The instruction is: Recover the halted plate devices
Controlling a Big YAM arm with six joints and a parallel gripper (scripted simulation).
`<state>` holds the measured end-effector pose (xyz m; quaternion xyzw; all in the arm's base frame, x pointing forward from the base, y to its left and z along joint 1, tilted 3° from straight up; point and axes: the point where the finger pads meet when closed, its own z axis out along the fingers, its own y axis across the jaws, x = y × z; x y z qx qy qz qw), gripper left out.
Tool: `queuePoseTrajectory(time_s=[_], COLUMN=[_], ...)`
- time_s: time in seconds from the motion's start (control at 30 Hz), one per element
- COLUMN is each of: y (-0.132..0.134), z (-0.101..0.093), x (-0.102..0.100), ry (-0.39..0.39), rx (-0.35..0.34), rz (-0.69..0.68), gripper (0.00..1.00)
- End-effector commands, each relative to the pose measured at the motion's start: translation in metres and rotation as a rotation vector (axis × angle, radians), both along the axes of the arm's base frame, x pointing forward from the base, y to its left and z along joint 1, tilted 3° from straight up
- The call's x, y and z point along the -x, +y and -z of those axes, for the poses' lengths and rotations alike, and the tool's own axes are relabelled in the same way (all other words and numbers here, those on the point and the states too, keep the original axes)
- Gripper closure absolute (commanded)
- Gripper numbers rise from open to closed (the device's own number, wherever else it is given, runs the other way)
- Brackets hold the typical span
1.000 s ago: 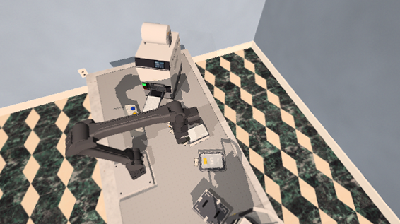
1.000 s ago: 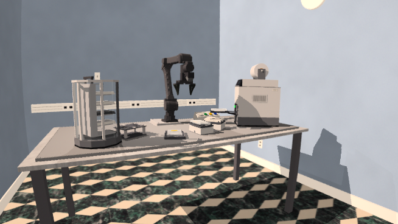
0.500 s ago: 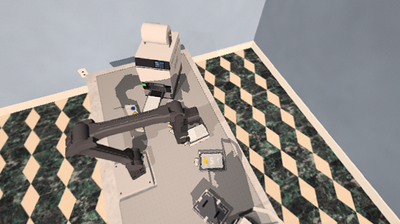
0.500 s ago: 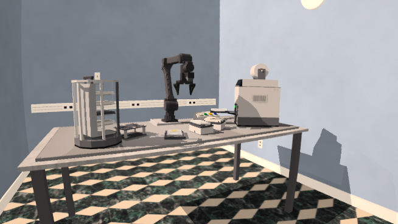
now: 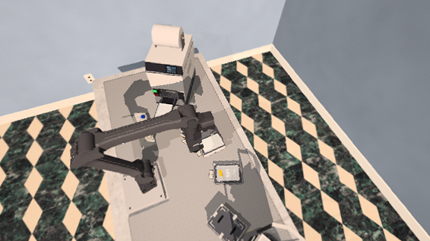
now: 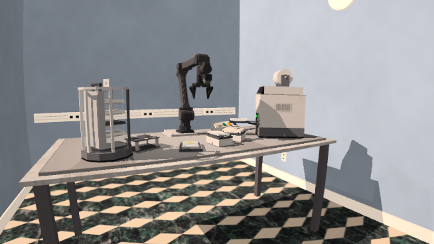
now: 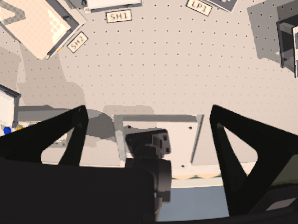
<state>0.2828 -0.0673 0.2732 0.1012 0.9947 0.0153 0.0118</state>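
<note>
Grey walls [image 6: 133,40] and checkered floor [image 6: 199,205] surround the table [image 6: 186,156].

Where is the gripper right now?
In the exterior view the gripper hangs open, high above the table, between the plate hotel and the sealer.

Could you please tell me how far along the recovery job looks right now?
Nothing looks done yet. The gripper hangs open and empty, high above the deck. The plate hotel, the sealer and the operator panel all appear untouched, so every plate fix and the closing key press remain.
</note>
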Motion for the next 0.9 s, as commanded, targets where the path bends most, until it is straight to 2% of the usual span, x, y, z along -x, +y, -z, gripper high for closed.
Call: queuePoseTrajectory(time_s=[0.0, 0.43, 0.87], y=[-0.007, -0.009, -0.009], z=[-0.03, -0.062, -0.063], x=[-0.011, -0.012, -0.012], ry=[-0.054, -0.056, -0.056], rx=[0.012, 0.013, 0.013], rz=[0.006, 0.005, 0.006], gripper=[0.0, 0.0, 0.0])
